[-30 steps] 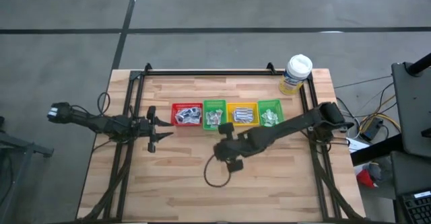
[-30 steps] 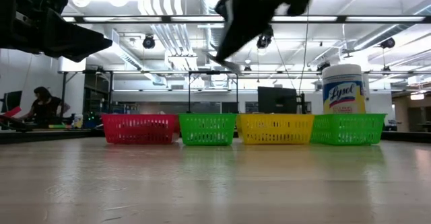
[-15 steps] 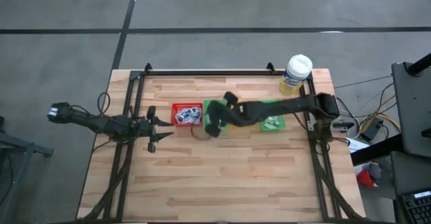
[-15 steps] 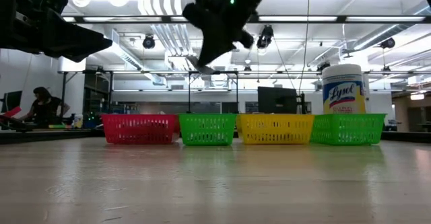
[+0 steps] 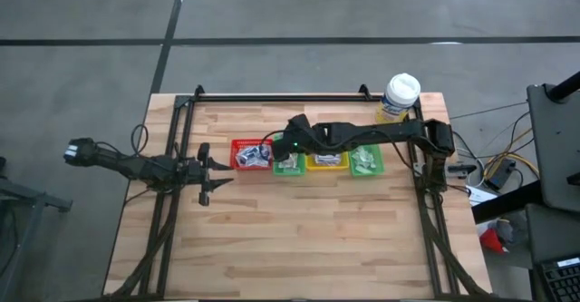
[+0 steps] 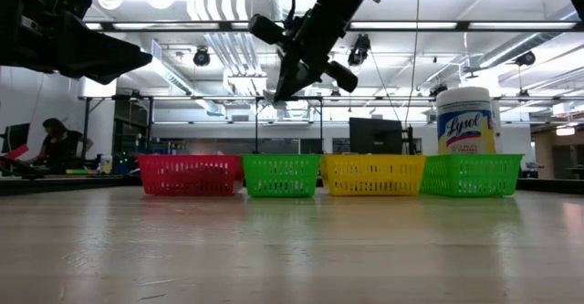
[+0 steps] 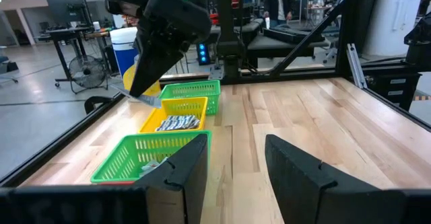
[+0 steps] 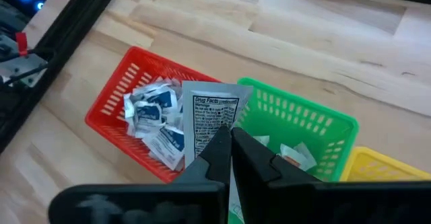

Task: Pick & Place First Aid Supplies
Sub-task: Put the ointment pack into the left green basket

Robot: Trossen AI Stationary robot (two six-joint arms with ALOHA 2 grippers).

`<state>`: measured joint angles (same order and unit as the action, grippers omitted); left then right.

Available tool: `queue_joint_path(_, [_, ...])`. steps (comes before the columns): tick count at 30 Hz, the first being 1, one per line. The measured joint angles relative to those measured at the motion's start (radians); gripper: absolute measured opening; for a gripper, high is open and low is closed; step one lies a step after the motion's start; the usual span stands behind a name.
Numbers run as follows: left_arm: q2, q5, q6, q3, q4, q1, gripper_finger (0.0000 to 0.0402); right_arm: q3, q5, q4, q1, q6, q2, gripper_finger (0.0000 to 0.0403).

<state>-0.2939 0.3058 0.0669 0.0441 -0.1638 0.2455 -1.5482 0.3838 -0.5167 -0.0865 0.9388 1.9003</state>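
packet carried over the bins, ready to be sorted

high view: the right gripper (image 5: 288,148) reaches across the row of bins and hangs above the seam between the red bin (image 5: 251,154) and the green bin (image 5: 288,155), likely so the packet can drop into one of them. the left gripper (image 5: 216,170) waits just beside the red bin, fingers apart and empty. the yellow bin (image 5: 327,155), a second green bin (image 5: 365,159) and a white-capped bottle (image 5: 399,98) stand further along.

low view: the right gripper (image 6: 275,94) hovers well above the bin rims, tilted downward, with a thin pale edge showing at its tip. the bins are plastic lattice baskets standing side by side on the smooth wooden table (image 6: 292,249).

left wrist view: the left arm's two dark fingers (image 7: 192,163) stand parted with nothing between them. the packet (image 7: 143,98) juts from the right arm's claw as a thin flat sliver.

right wrist view: the right claw is clenched on a flat, oblong silver-grey foil packet (image 8: 212,113) with fine black print, pinched at its lower edge so it stands upright. below it, the red bin holds a loose heap of crinkled white packets (image 8: 151,116) with blue print.
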Motion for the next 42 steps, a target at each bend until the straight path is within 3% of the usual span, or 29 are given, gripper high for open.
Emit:
queue_joint_path(24, [0.000, 0.000, 0.000, 0.000, 0.000, 0.000, 0.0151, 0.006, -0.109, -0.031, -0.006, 0.133, 0.137, 0.0009])
queue_joint_path(42, [0.000, 0.000, 0.000, 0.000, 0.000, 0.000, 0.0151, 0.016, -0.123, -0.047, -0.006, 0.073, 0.205, 0.0009])
